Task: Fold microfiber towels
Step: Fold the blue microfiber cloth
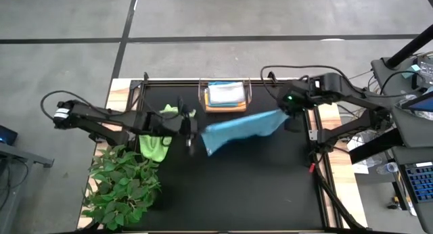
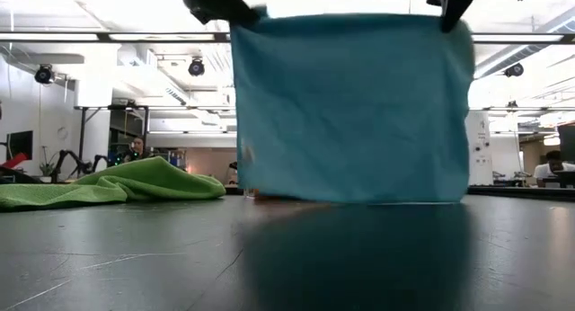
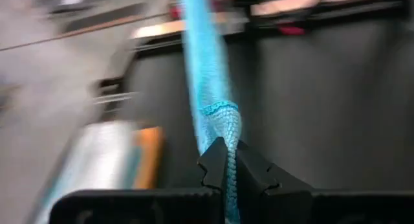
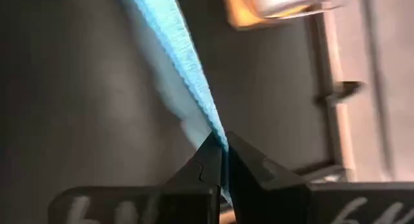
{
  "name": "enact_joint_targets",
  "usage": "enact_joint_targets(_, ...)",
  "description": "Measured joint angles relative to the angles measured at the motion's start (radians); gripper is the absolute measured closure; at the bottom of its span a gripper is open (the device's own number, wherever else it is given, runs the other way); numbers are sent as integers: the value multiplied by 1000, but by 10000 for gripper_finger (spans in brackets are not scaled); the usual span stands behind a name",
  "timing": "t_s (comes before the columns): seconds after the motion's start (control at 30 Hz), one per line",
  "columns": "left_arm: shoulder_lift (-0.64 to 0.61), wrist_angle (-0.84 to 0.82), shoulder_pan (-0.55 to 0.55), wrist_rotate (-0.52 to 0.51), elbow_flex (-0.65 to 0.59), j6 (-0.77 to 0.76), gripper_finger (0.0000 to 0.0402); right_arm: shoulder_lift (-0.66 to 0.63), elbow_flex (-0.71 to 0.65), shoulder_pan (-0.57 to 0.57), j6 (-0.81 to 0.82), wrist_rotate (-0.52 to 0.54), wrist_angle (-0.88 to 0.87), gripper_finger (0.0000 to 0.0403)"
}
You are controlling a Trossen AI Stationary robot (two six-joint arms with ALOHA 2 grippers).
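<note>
High view: the left gripper (image 1: 194, 130) and the right gripper (image 1: 287, 107) each pinch a top corner of the light blue towel (image 1: 240, 128), stretched in the air above mid-table; the lime green towel (image 1: 157, 141) lies left.

You've got a plain light blue microfiber towel (image 1: 240, 128), a lime green crumpled towel (image 1: 156, 143), and a black matte table (image 1: 257, 186).
</note>
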Motion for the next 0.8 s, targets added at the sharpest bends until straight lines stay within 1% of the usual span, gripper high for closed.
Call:
enact_joint_targets(0.07, 3, -4, -40, 62, -11, -1, 402, -20, -16, 48, 53, -59, 2, 394)
enact_joint_targets(0.1, 10, -9, -62, 78, -13, -2, 402, -30, -27, 79, 86, -83, 4, 394)
enact_joint_targets(0.2, 39, -6, -134, 79, -18, -12, 402, -51, -74, 188, 215, -115, 7, 394)
enact_joint_targets(0.33, 108, 22, -228, 80, -19, -87, 402, -70, -161, 366, 418, -120, 31, 394)
enact_joint_targets(0.47, 206, 44, -307, 83, -21, -216, 402, -65, -288, 559, 579, -152, 152, 394)
enact_joint_targets(0.6, 308, 130, -360, 93, -13, -268, 402, -38, -396, 710, 705, -233, 300, 394)
enact_joint_targets(0.7, 372, 194, -376, 155, -1, -298, 401, -14, -458, 783, 779, -284, 407, 394)
enact_joint_targets(0.8, 423, 321, -376, 235, 7, -349, 401, 3, -499, 816, 805, -365, 490, 394)
